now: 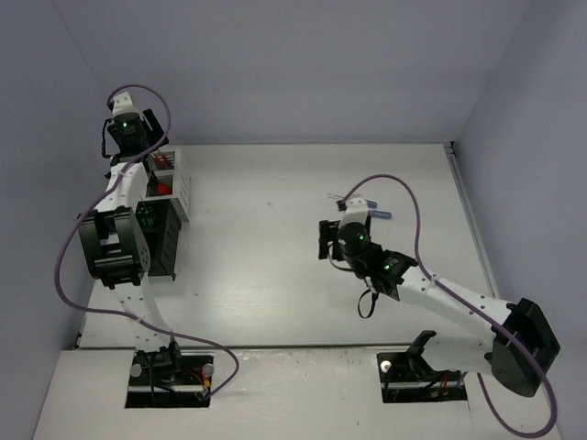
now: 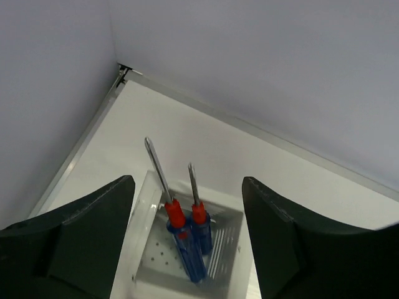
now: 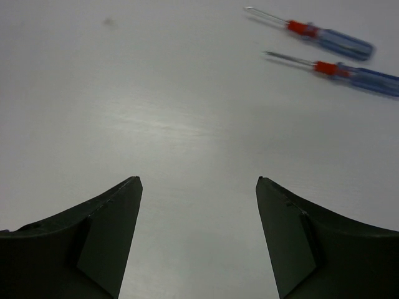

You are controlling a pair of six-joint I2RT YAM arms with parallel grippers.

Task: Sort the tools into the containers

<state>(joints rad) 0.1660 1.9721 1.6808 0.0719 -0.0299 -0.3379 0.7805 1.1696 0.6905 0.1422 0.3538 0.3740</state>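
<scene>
Now the left jaws stand apart above the white bin (image 2: 227, 246), with two screwdrivers (image 2: 184, 246) upright inside. The right jaws, also apart, should straddle the nearer loose screwdriver (image 3: 355, 75), well right of the bin, squarely across its handle.

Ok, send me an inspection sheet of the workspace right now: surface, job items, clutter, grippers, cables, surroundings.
Surface: white matte tabletop, no spills seen.
Job's things: two blue-handled, red-collared screwdrivers stand tips up in a white slatted plastic bin; two matching loose screwdrivers lie flat on the table, side by side, not touching; a black slatted bin stands in the row at the left edge.
Clutter: nothing seen.
Grippers: left gripper open and empty above the white bin; right gripper open and empty over bare table, short of the loose screwdrivers.
Cables: purple cable loops along the left arm, another purple cable along the right.
Surroundings: pale grey walls on three sides.
</scene>
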